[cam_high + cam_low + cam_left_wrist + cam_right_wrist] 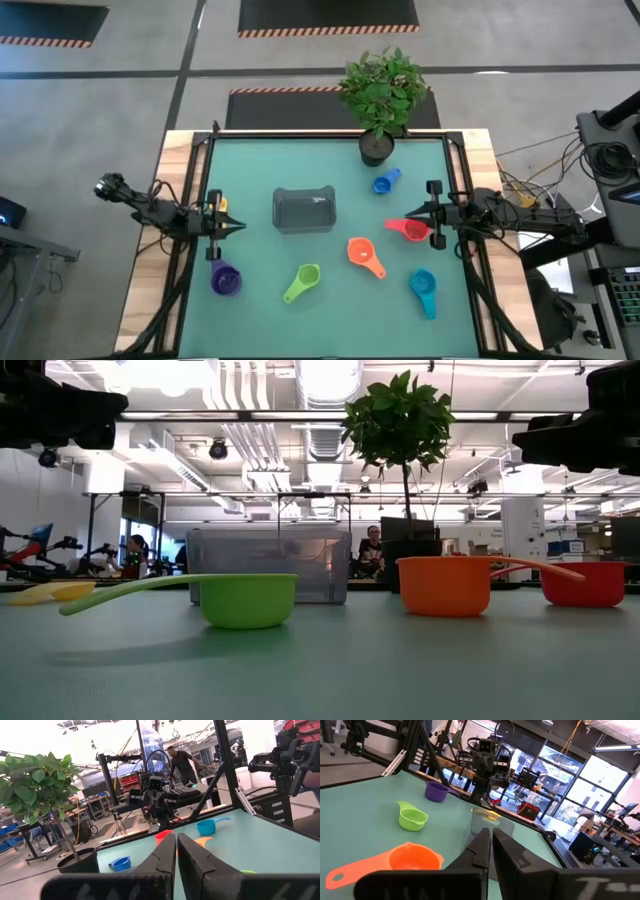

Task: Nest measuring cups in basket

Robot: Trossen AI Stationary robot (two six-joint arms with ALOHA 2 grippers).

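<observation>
The dark grey basket (305, 209) stands on its base at mid-table, with nothing visible inside. Cups lie scattered on the mat around it: blue (385, 181), red (407, 229), orange (365, 255), green (302, 283), teal (423, 291) and purple (225, 278). A yellow cup (50, 592) shows at the far left of the low view. My left gripper (238, 226) hovers shut left of the basket. My right gripper (408, 213) hovers shut right of it, just above the red cup. Neither holds anything.
A black plant pot (376, 148) with a leafy plant stands at the far edge, behind the blue cup. Black frame rails (190, 200) run along both sides of the green mat. People and equipment are in the room beyond the table.
</observation>
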